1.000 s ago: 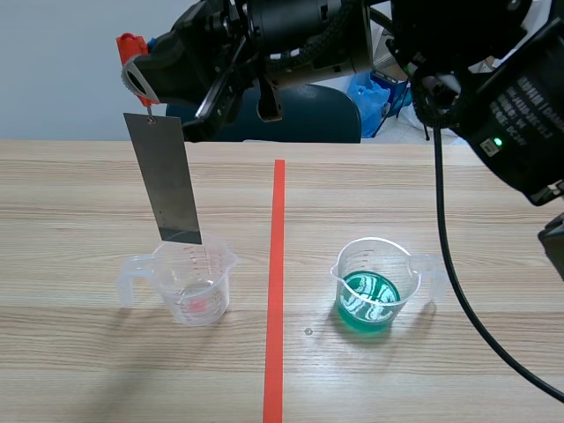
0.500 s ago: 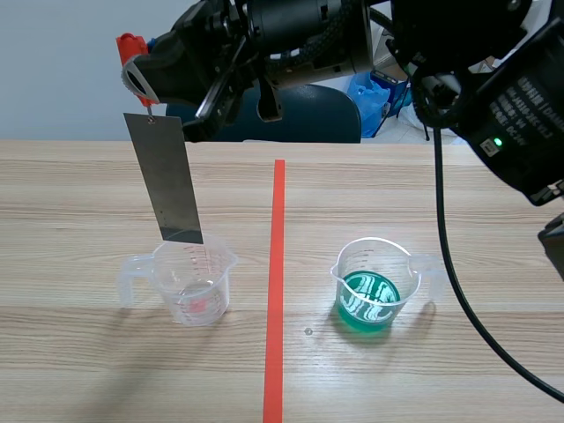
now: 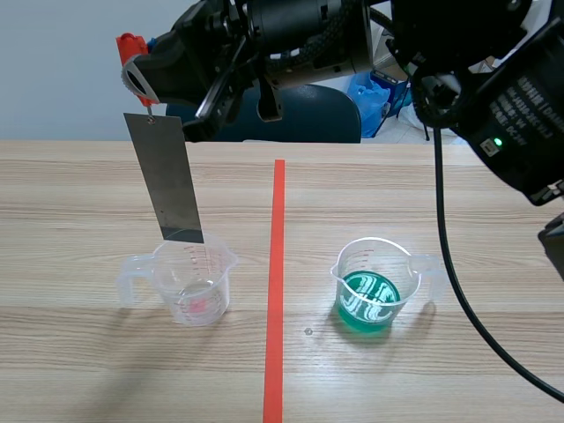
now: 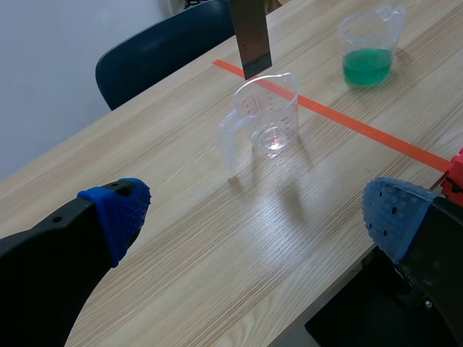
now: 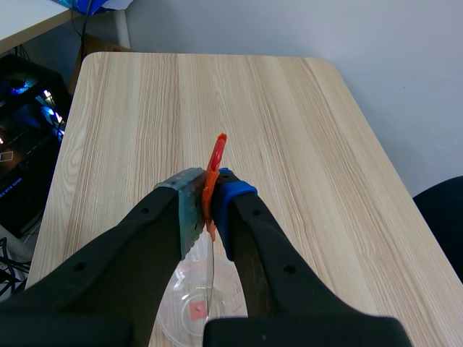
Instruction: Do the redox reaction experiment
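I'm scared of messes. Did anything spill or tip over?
Nothing has tipped: the clear cup and the green-liquid cup both stand upright. One tiny speck lies between them, too small to tell if it is a drop. The metal strip hangs slightly tilted from its orange clip.

dark blue chair (image 3: 322, 119), wooden table (image 3: 88, 370)

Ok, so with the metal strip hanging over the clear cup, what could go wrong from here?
The metal strip dangles tilted from the orange-red clip in the right jaws; lowered, its corner may catch the rim of the clear cup and tip it. It might also slip from the clip.
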You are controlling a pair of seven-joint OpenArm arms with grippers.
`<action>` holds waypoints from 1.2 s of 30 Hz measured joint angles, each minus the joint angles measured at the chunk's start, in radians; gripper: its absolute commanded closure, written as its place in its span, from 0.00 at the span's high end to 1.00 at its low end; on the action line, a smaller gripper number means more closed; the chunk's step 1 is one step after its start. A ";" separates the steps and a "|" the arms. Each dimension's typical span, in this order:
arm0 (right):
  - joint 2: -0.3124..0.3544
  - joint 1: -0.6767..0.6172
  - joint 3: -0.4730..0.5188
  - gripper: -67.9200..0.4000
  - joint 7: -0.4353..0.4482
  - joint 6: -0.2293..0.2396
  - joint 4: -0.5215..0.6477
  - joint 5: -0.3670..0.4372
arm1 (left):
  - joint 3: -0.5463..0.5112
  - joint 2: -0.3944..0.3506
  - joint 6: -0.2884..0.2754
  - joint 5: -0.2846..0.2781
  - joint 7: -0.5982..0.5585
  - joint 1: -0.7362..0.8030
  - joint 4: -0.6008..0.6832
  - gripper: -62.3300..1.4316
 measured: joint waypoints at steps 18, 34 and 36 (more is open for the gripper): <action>0.000 0.000 0.000 0.02 0.011 0.000 0.000 0.000 | 0.000 0.000 0.000 0.000 0.000 0.000 0.000 1.00; 0.000 0.000 0.000 0.02 0.012 0.000 0.000 0.000 | 0.000 0.000 0.000 0.000 0.000 0.000 0.000 1.00; 0.000 0.000 0.000 0.02 0.016 0.000 0.000 0.000 | 0.000 0.000 0.000 0.000 0.000 0.000 0.000 1.00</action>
